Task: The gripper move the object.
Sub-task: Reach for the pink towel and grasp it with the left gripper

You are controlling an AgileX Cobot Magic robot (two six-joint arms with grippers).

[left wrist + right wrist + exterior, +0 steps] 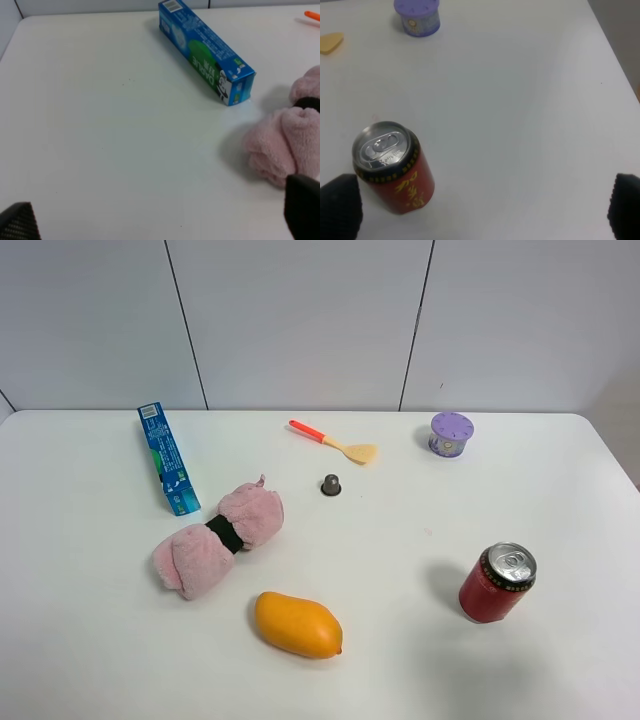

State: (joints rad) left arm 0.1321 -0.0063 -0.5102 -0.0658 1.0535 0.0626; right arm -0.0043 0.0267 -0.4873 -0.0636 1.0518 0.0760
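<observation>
Left tool [160, 216] and right tool [482, 207] both spread wide, gripping nothing.

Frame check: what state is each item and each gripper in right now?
pink towel: rolled, banded, lying flat, ungripped.
soda can: upright, top looks unopened.
mango: lying on its side, whole.
toothpaste box: lying lengthwise, end flap shut.
purple jar: upright, lid on.
left gripper: open, empty.
right gripper: open, empty.
</observation>
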